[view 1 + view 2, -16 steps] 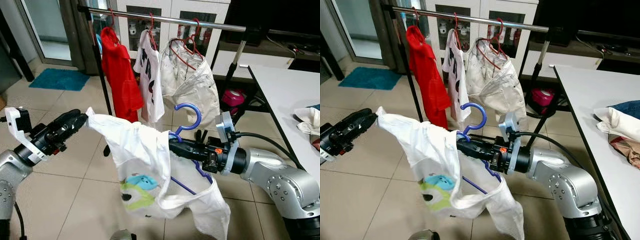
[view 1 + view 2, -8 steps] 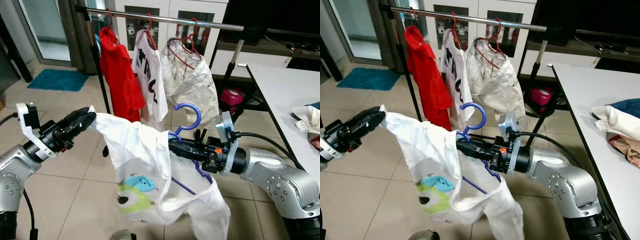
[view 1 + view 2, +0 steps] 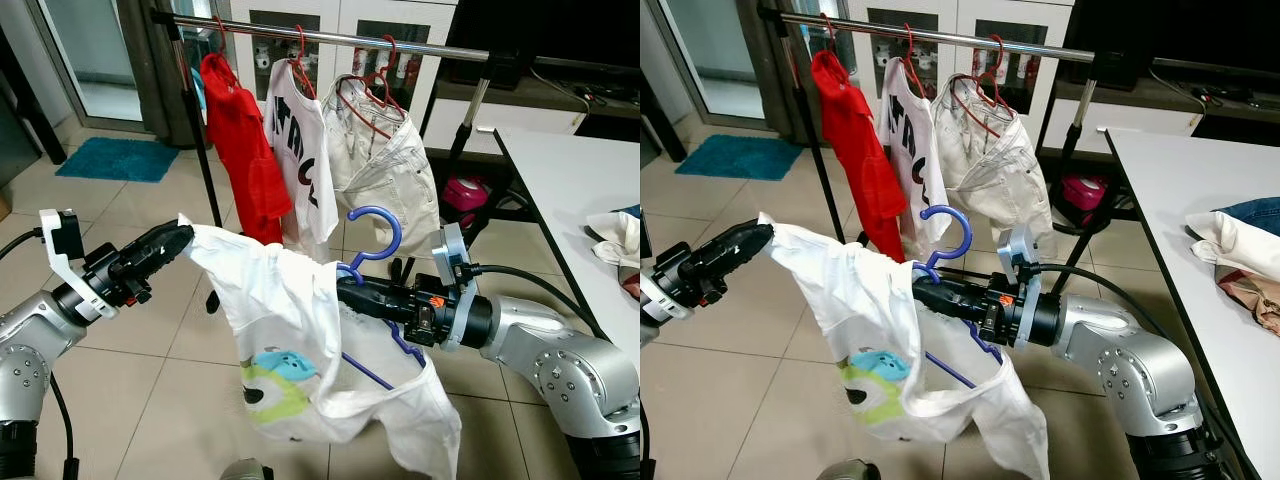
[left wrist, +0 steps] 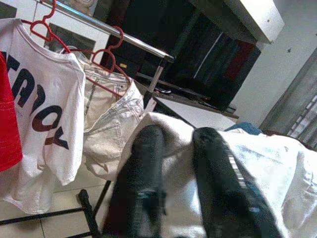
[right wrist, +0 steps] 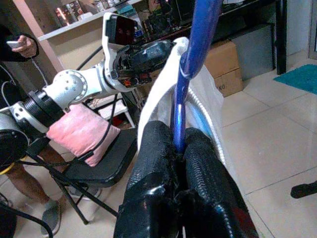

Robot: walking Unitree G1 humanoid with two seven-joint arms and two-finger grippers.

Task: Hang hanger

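Observation:
A blue hanger (image 3: 378,235) carries a white T-shirt (image 3: 290,340) with a cartoon print, held in mid-air in front of the clothes rail (image 3: 330,37). My right gripper (image 3: 345,290) is shut on the hanger's neck just under the hook, and in the right wrist view the blue hanger (image 5: 190,74) rises from between its fingers (image 5: 153,163). My left gripper (image 3: 180,237) is shut on the shirt's shoulder edge and holds it out to the left. In the left wrist view, white cloth (image 4: 173,173) lies between the fingers (image 4: 143,168).
The rail holds a red shirt (image 3: 240,150), a white lettered shirt (image 3: 305,160) and pale jeans (image 3: 385,170) on red hangers. A white table (image 3: 570,190) with clothes (image 3: 615,240) stands at the right. A blue mat (image 3: 120,158) lies far left. A person (image 5: 20,44) stands behind me.
My left gripper has shifted slightly rightward with the shirt's edge, so the cloth hangs a bit looser. The right gripper and the hanger have stayed in place.

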